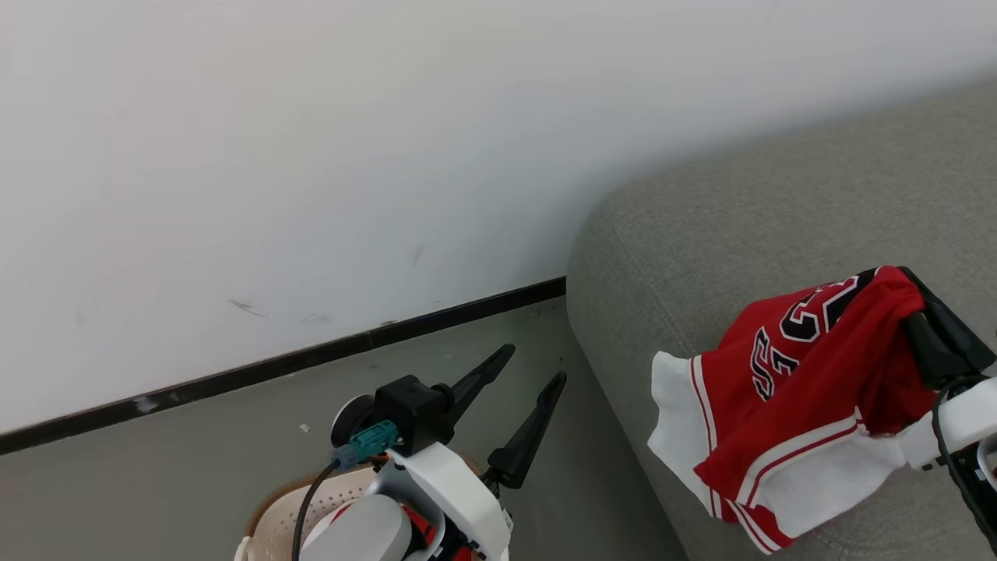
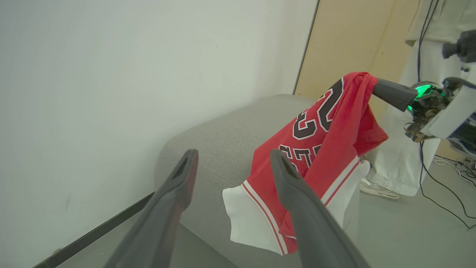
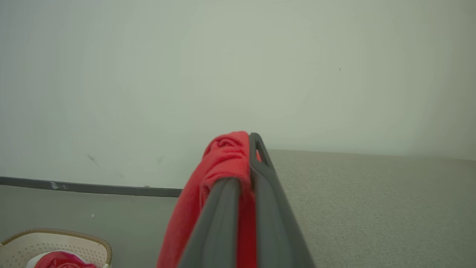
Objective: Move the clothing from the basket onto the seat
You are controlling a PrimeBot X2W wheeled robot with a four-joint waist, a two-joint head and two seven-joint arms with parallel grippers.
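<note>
Red white-striped clothing (image 1: 818,374), grey seat (image 1: 779,202), cream perforated basket (image 3: 26,248)

White wall (image 1: 311,156) (scuffed) meets black baseboard (image 1: 273,365) above grey floor (image 1: 156,483).

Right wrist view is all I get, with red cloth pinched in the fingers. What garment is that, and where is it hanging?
Observer: A red jersey with a black-and-white number. It hangs from the right gripper by the seat's rounded end. I can't tell whether it touches.
Operator: And the other arm?
Observer: The left gripper is open and holds nothing, its wrist over the basket.
Operator: Anyone nearby?
Observer: Yes, a person in pale trousers stands beyond the right arm.
</note>
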